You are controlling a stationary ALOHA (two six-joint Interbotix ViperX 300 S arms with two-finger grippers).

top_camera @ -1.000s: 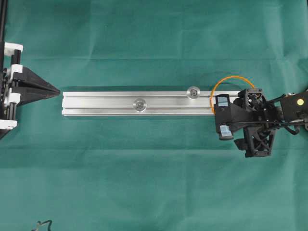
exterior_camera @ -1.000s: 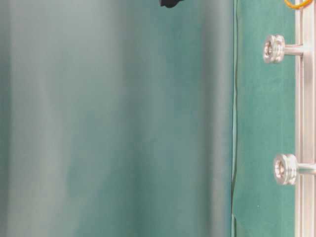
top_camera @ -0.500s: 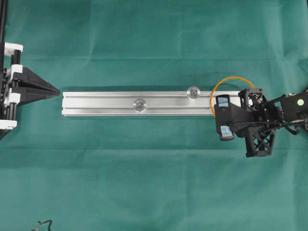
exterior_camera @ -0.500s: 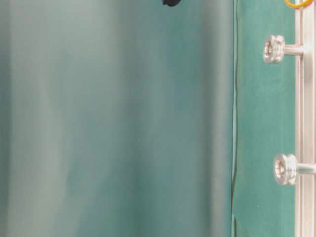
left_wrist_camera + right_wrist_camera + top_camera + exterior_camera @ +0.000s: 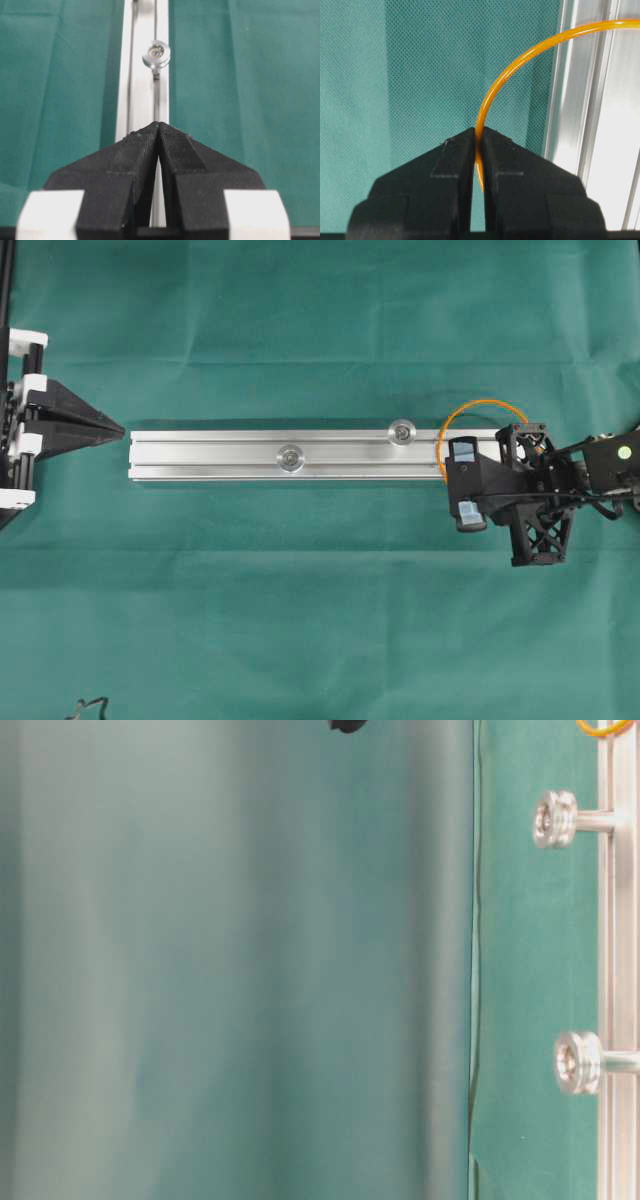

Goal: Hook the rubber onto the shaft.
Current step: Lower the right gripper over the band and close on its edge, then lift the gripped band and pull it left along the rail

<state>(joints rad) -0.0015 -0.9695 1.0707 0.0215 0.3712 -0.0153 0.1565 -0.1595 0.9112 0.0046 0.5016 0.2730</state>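
The rubber (image 5: 478, 402), a thin orange loop, lies across the right end of the silver rail (image 5: 210, 455). It clears the nearer shaft (image 5: 403, 430); a second shaft (image 5: 290, 457) stands further left. My right gripper (image 5: 458, 488) is shut on the rubber (image 5: 520, 55) at the rail's near edge, its fingertips hidden under the camera mount in the overhead view. In the right wrist view the right gripper (image 5: 479, 132) pinches the band over the cloth. My left gripper (image 5: 115, 428) is shut and empty just off the rail's left end, also in its wrist view (image 5: 159, 125).
Green cloth (image 5: 320, 620) covers the table. The table-level view shows both shafts (image 5: 555, 818) (image 5: 578, 1062) sticking out from the rail (image 5: 622, 960) and a bit of the rubber (image 5: 605, 728) at the top. The left wrist view shows one shaft (image 5: 156, 54) ahead.
My right gripper shifted very slightly between one second and half a second ago, then held still. The rubber and left gripper have not moved.
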